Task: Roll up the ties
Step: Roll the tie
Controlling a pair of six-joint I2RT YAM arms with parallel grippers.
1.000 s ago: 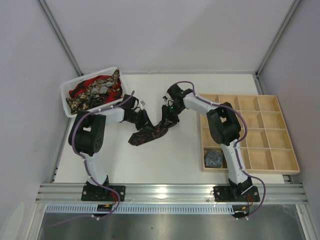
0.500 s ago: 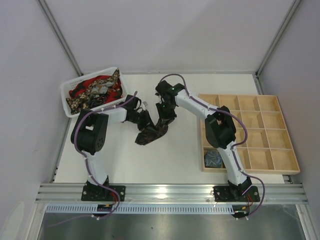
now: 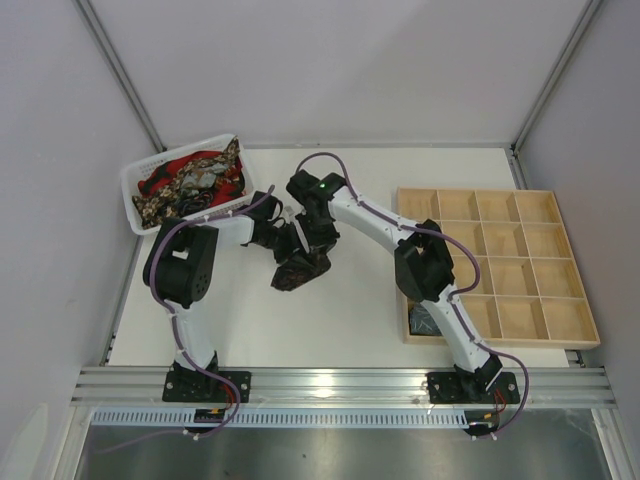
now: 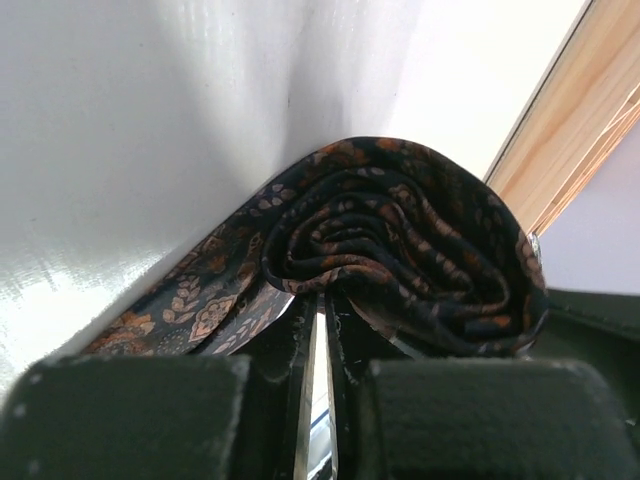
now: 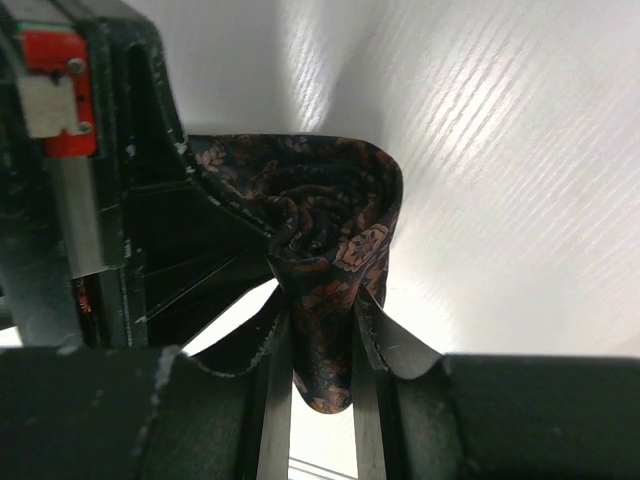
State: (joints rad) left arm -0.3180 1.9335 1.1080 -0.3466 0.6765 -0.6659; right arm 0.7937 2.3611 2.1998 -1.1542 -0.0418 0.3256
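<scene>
The left arm [image 3: 180,268] is bent sharply at the elbow near the table's left side, and its forearm is stretched rightward, low over the table [image 3: 350,320], so that the left gripper [image 3: 288,243] is brought to the middle. The right arm [image 3: 425,265] is reached far up and leftward from its base and folded down at the wrist, so that the right gripper [image 3: 318,236] is pointed downward just beside the left one. Between them a tie [image 3: 298,272] is held. It is dark brown-maroon woven fabric, patterned with small orange-brown flowers and leaves and wound into a loose, flattened spiral of several layers, with a flat tail lying on the table. The left gripper's fingers are drawn almost together, only a thin bright slit being left, and the coil's lower edge is pinched at their tips. The right gripper's thin fingers are closed on a hanging fold of the same tie, which fills the narrow gap between them. The table is smooth, white and glossy. At the far left a white plastic basket [image 3: 128,205] is filled with a heap of ties [image 3: 190,180] in red, gold-black and grey. At the right a pale wooden tray [image 3: 500,343] divided into square compartments is set, and a small grey-blue coil [image 3: 426,320] is seen in its nearest left compartment, partly hidden by the right arm.
</scene>
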